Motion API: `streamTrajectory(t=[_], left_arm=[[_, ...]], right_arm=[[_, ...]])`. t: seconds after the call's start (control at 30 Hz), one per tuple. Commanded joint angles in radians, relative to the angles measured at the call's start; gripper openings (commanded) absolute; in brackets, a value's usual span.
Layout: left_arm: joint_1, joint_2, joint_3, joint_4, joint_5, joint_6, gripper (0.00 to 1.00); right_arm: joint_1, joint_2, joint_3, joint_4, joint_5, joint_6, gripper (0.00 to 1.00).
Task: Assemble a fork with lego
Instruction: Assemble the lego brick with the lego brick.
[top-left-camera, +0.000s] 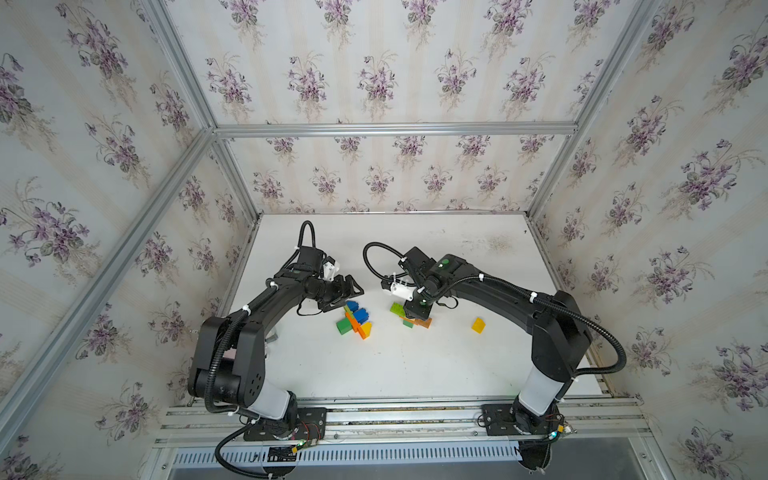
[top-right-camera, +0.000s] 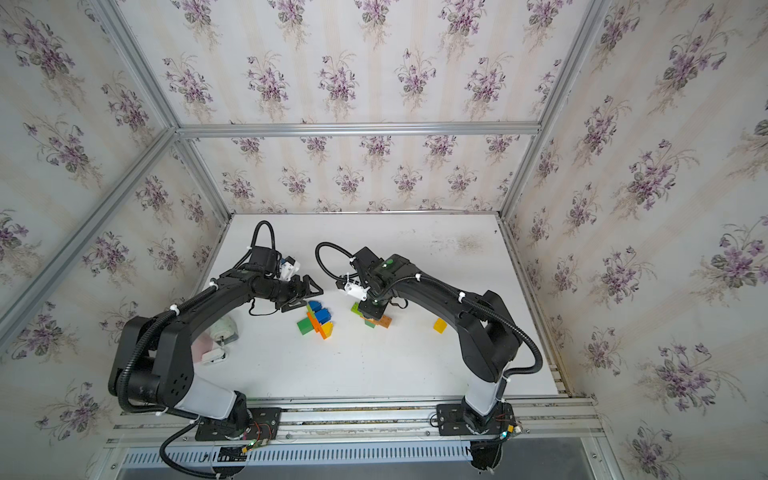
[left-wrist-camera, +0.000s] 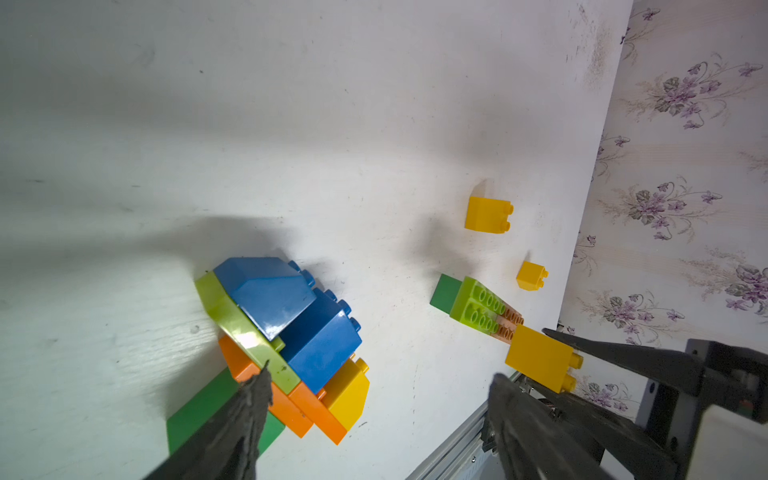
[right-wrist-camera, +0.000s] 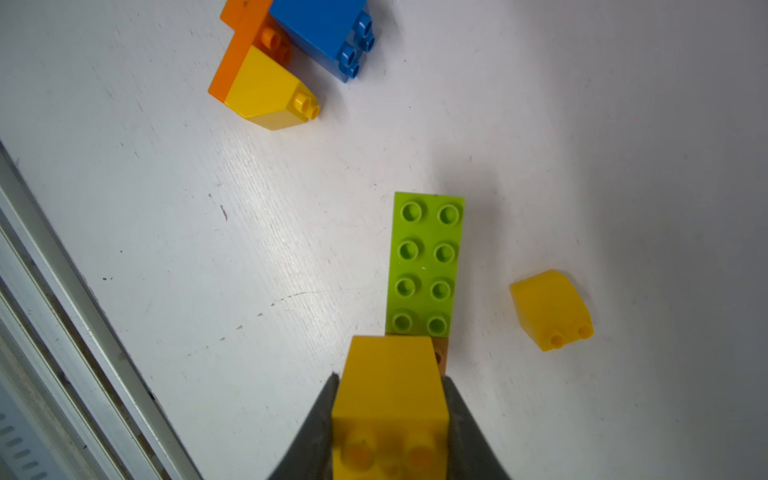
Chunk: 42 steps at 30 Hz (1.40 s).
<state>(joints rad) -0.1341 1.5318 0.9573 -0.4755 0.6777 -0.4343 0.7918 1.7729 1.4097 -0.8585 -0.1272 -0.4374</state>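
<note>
Yellow brick (right-wrist-camera: 390, 407) clamped in right tool (right-wrist-camera: 390, 377), left tool (left-wrist-camera: 381, 371) spread wide beside brick cluster (left-wrist-camera: 291, 320)

Left gripper (top-left-camera: 347, 297) spread wide, right gripper (right-wrist-camera: 390, 377) clamped

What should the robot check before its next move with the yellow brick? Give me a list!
1. Right gripper shut on yellow sloped plastic brick: ok.
2. Brick lined up over brown studded brick: cannot tell.
3. Lime-green studded plate has its studs uncovered: ok.
4. Left gripper open and empty: ok.
5. Left gripper steadying the plate: not ok; it is by the blue, orange and green brick cluster.
</note>
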Motion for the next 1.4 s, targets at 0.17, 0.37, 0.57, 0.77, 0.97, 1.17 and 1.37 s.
streamTrajectory(t=[0.17, 0.37, 0.57, 0.77, 0.97, 1.17, 1.37], left_arm=[[0.010, 0.005, -0.003, 0.023, 0.018, 0.014, 0.84], [0.010, 0.008, -0.008, 0.030, 0.020, 0.012, 0.84], [0.011, 0.007, -0.011, 0.029, 0.019, 0.013, 0.84], [0.011, 0.007, -0.009, 0.029, 0.020, 0.013, 0.84], [0.011, 0.008, -0.008, 0.029, 0.023, 0.014, 0.84], [0.013, 0.009, -0.004, 0.022, 0.022, 0.017, 0.84], [0.016, 0.008, 0.000, 0.013, 0.019, 0.020, 0.84]], right_arm=[[-0.010, 0.026, -0.009, 0.014, 0.007, 0.009, 0.18], [-0.020, 0.034, -0.005, 0.032, 0.015, 0.012, 0.18], [-0.023, 0.049, 0.002, 0.030, 0.003, 0.011, 0.18], [-0.023, 0.062, -0.018, 0.024, 0.022, 0.016, 0.18], [-0.023, 0.052, -0.051, 0.027, 0.040, -0.003, 0.18], [-0.023, 0.075, -0.112, 0.039, 0.070, -0.004, 0.21], [-0.023, 0.082, -0.111, 0.037, 0.057, -0.008, 0.22]])
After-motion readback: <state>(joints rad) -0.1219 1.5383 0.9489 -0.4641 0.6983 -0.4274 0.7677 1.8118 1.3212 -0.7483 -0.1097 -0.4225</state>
